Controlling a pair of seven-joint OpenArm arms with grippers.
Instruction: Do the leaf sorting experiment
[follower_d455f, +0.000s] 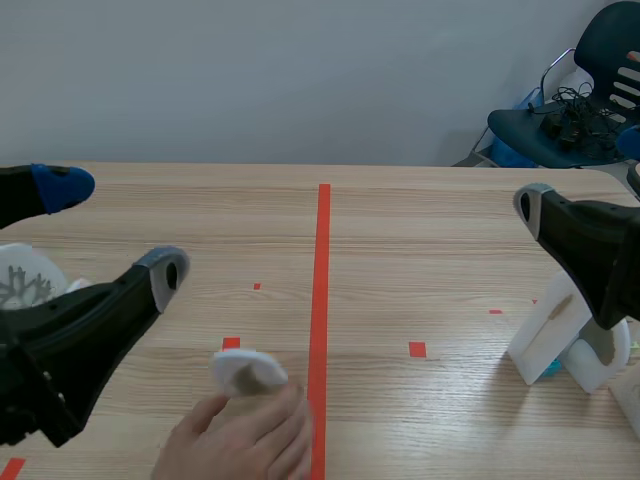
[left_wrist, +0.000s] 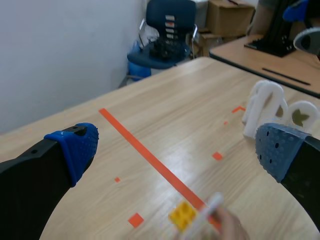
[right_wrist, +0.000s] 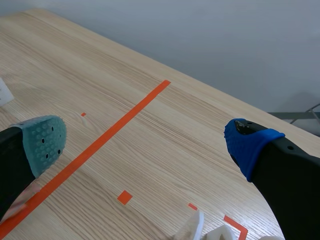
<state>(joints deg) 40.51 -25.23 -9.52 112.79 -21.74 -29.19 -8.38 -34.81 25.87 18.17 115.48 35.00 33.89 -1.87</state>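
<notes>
In the scene view the left tool (follower_d455f: 112, 230) is wide open and holds nothing. Beside it, toward the middle, a person's hand (follower_d455f: 240, 440) holds a white disc (follower_d455f: 248, 372) low at the surface (follower_d455f: 420, 230). The right arm (follower_d455f: 590, 250) partly covers a white stand (follower_d455f: 548, 335).

In the left wrist view a yellow block (left_wrist: 182, 215) lies ahead between the fingers, just beside the hand. A leaf disc (left_wrist: 300, 116) stands beside the stand, ahead of the right finger.

In the right wrist view the right tool (right_wrist: 146, 142) is also wide open and empty. The red tape line (right_wrist: 100, 137) runs under it.
</notes>
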